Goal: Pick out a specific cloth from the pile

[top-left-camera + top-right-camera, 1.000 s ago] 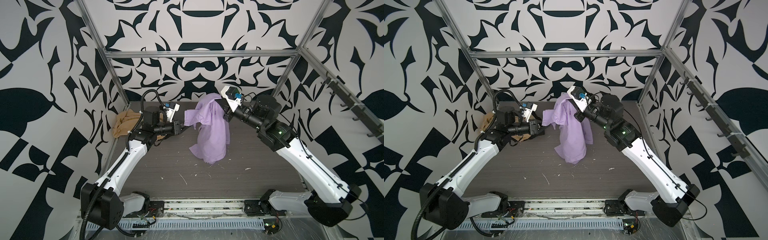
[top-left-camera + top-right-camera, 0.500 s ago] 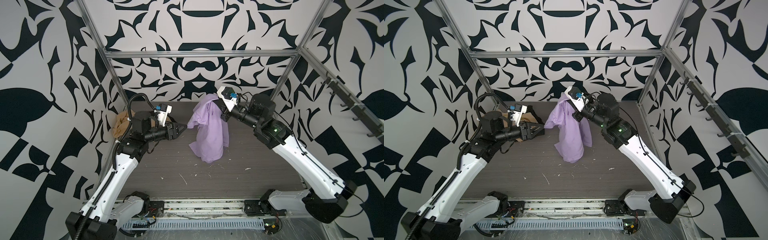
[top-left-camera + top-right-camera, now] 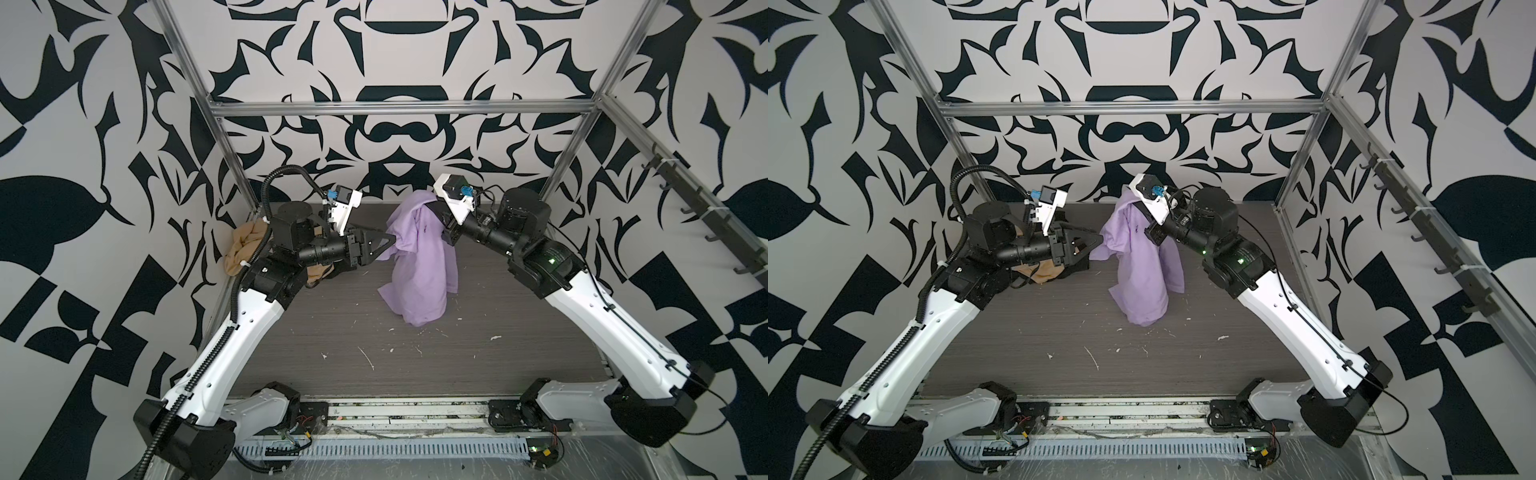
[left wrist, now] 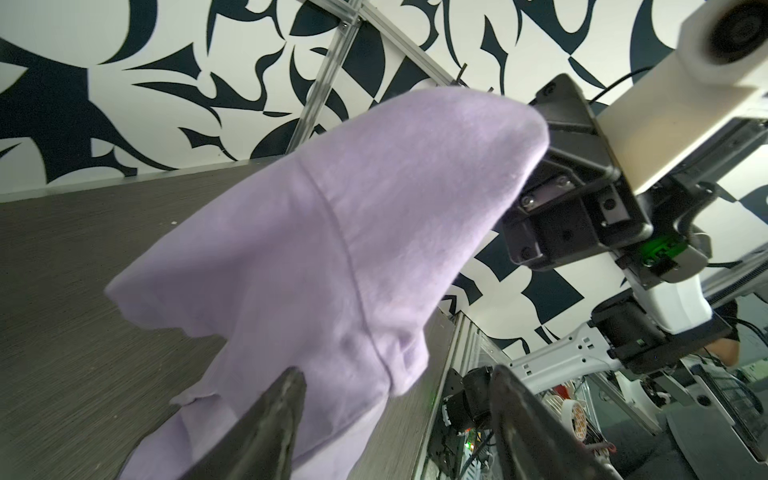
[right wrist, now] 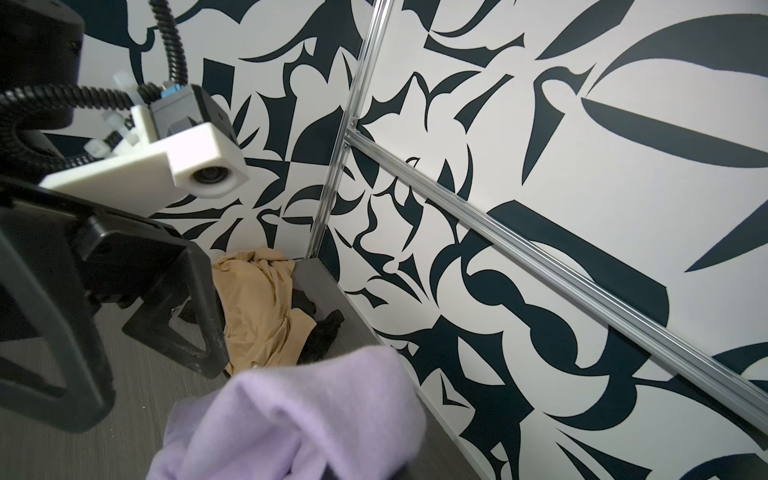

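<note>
A: Light?
B: Bright, even and diffuse in both top views. Shadows on the table are soft and faint. No glare.
A: Wrist views?
B: Wide-angle bend, the frame rail bows near the edge. The close fingers are blurred. In the right wrist view the near cloth is out of focus, the wall sharp.

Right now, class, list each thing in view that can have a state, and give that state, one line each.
cloth: lifted, hanging from the right gripper, apart from the pile.
right gripper: shut on the cloth's top.
left gripper: open, tips beside a side fold of the cloth.
pile: tan and black garments, crumpled in the far left corner.
</note>
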Robot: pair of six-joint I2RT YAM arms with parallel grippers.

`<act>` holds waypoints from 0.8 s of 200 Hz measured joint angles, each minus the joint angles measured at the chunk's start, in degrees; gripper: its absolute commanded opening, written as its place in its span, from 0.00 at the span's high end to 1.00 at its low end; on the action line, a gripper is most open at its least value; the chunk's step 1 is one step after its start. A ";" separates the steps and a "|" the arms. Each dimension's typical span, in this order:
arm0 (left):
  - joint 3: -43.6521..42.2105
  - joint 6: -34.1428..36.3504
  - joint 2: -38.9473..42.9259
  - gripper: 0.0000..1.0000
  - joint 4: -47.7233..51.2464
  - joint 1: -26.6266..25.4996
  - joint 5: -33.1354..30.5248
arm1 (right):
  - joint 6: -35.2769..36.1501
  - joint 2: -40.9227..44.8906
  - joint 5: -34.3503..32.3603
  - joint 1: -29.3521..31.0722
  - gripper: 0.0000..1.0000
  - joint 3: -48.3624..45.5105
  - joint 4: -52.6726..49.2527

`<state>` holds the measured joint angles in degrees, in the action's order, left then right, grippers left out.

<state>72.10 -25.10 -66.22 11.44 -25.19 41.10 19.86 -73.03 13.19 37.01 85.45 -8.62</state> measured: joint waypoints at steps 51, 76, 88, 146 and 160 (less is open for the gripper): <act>0.33 1.57 -1.20 0.26 0.42 -0.59 0.04 | -0.66 1.16 0.07 0.85 1.00 0.00 -1.09; 0.33 2.75 -1.11 0.24 1.38 -0.61 -0.04 | -0.59 1.95 -0.04 2.27 1.00 -0.02 -1.99; 0.33 3.41 -0.85 0.21 2.45 -0.61 -0.52 | -0.39 2.67 -0.33 3.13 1.00 -0.42 -2.60; 0.24 5.29 2.32 0.21 5.18 -0.70 -1.46 | 0.04 7.80 -0.37 6.49 1.00 -3.87 -5.55; 0.17 5.68 3.06 0.20 5.88 -0.70 -1.90 | 0.00 9.27 -0.35 6.99 1.00 -6.05 -5.68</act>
<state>72.27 -19.42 -63.16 17.32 -25.89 39.20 19.86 -63.77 12.84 44.01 79.40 -14.31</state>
